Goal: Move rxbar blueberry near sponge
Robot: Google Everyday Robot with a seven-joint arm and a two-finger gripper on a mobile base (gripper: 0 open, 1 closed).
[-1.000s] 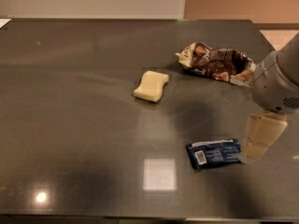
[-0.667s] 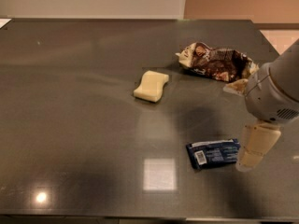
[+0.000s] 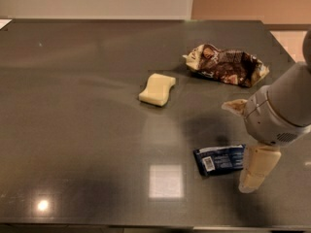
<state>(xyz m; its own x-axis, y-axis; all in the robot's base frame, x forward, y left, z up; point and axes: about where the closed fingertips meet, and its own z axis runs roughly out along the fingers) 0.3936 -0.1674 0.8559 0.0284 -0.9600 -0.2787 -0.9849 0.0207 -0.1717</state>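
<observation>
The rxbar blueberry [image 3: 219,159] is a dark navy wrapper with a white barcode patch, lying flat on the dark table at the front right. The sponge [image 3: 157,89] is a pale cream block with wavy sides, lying near the table's middle, up and to the left of the bar. My gripper [image 3: 238,145] hangs at the bar's right end, open. One cream finger [image 3: 257,168] reaches down just right of the bar, and the other finger [image 3: 234,106] shows above it. The gripper holds nothing.
A wrinkly brown-and-white snack bag [image 3: 226,64] lies at the back right, behind my arm [image 3: 284,108]. The table's right edge [image 3: 286,47] runs close beside the arm. A bright light reflection [image 3: 166,181] sits on the tabletop left of the bar.
My gripper has moved left and slightly down, closing in on the right end of the bar. The bar, the sponge and the snack bag have not moved.
</observation>
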